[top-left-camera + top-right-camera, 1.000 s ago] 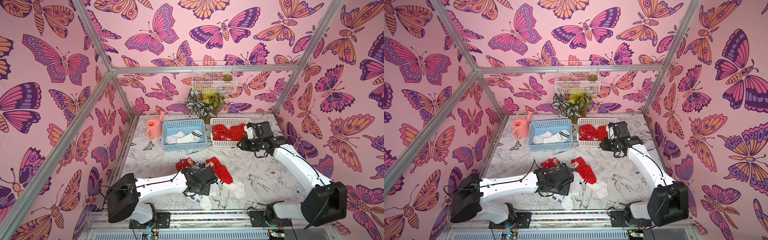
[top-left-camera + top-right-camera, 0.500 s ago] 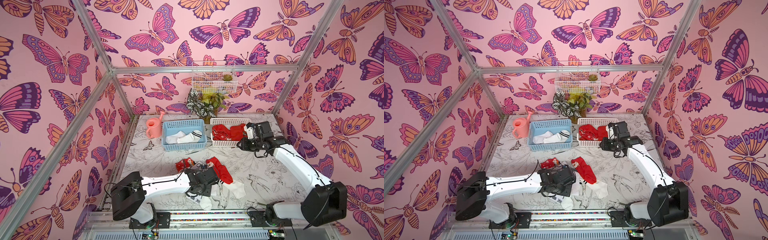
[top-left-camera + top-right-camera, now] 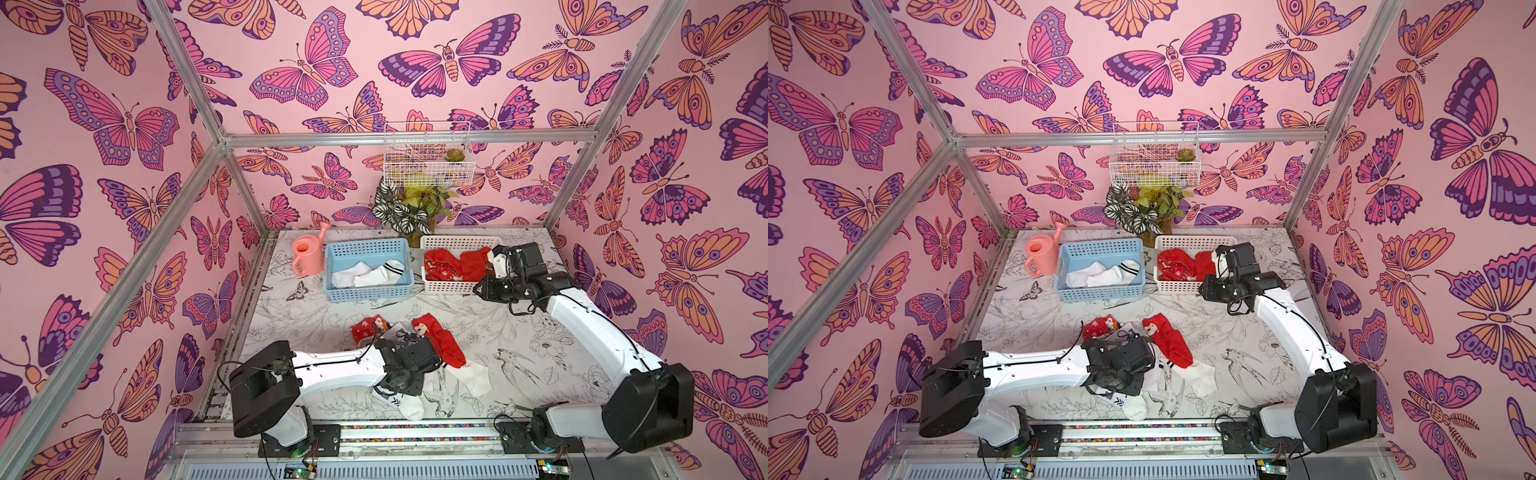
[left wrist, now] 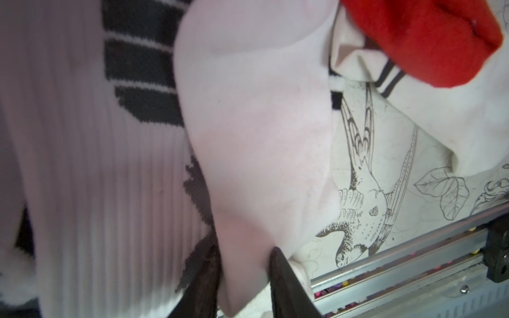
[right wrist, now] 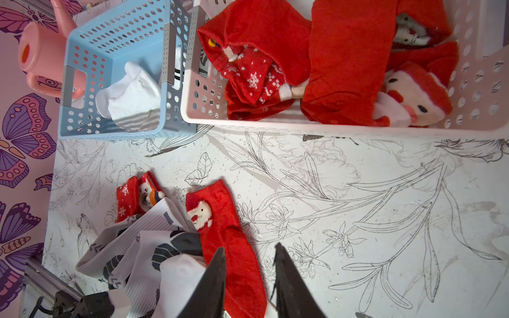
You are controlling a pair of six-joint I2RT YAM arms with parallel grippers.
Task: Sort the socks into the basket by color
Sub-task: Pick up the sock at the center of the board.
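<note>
The left claw [image 4: 243, 247] is clamped on a fold of a plain white sock [image 4: 248, 137]. The soft cloth fills the gap between its two black fingers [image 4: 286, 275]. The claw sits low in a heap of socks at the front middle of the table [image 4: 399, 170].

Touching the gripped sock on one side is a ribbed sock [image 4: 82, 179], white with black blocks knitted in. On the other side, across a bare patch of table, a red sock [image 4: 413, 41] lies over the dark-striped cuff of a striped sock [image 4: 454, 124], which is otherwise white.

In a top view, a small snowflake sock [image 3: 365, 328], red with white flakes, lies at the back of the heap. A chevron sock [image 3: 409, 405], white with small black marks, lies at its front edge by the rail.

The right claw [image 5: 249, 247] is open and empty. It is well apart from the heap and held above the table, just beside the right end of the white basket [image 3: 449, 286].

That basket holds the red socks [image 3: 449, 266], some plain and some snowflaked. The blue basket [image 3: 368, 293] just beside it holds the white socks [image 3: 374, 274], one with a black-striped cuff. A pink watering can [image 3: 307, 253] stands beside the blue basket.
</note>
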